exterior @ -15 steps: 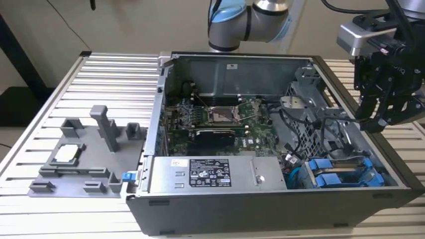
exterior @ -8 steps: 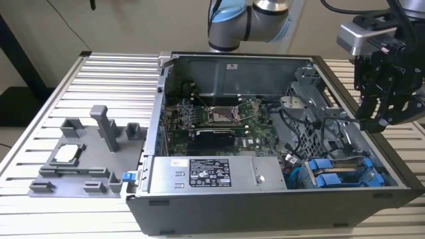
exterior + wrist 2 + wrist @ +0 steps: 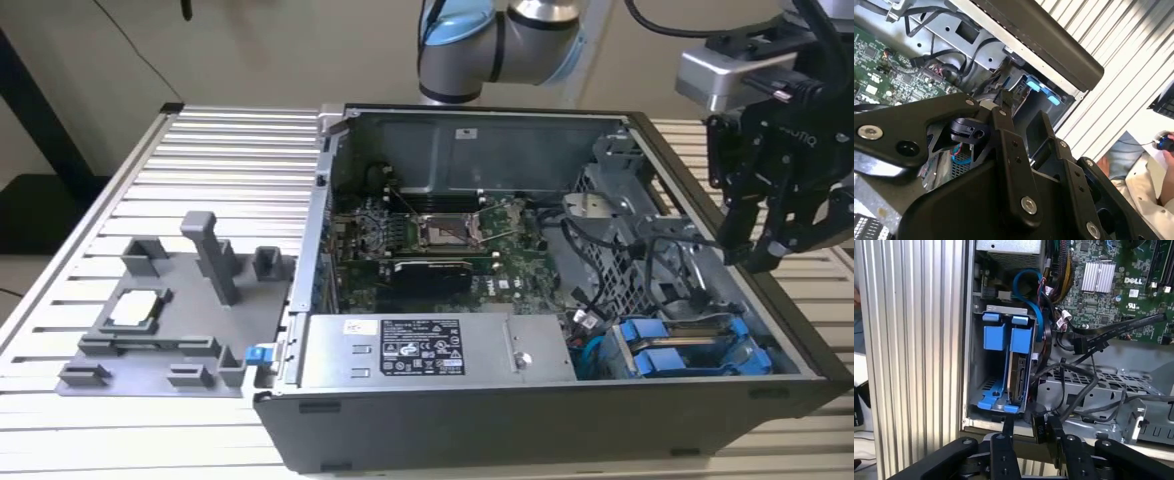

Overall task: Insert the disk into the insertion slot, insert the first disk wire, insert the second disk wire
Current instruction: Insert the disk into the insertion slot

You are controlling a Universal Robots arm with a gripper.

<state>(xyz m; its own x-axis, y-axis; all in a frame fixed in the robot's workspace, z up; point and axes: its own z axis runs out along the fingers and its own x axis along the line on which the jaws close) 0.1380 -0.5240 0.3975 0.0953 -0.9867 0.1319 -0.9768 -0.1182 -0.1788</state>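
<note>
Gripper [image 3: 1030, 432] hangs near the seated disk [image 3: 1016, 375], black connector [image 3: 1038, 427] between jaws, clamping impossible to tell; square it to the disk's port.

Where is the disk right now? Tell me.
The disk stands in its blue carrier in a corner of the open computer case, at the exterior view's lower right, to the right of the grey power-supply box.

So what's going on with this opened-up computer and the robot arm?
A robot arm is working on an open computer case. The disk already sits in its slot at the case's corner. The pincer hovers above that corner and appears to pinch a black cable plug, not yet plugged into the disk.
</note>
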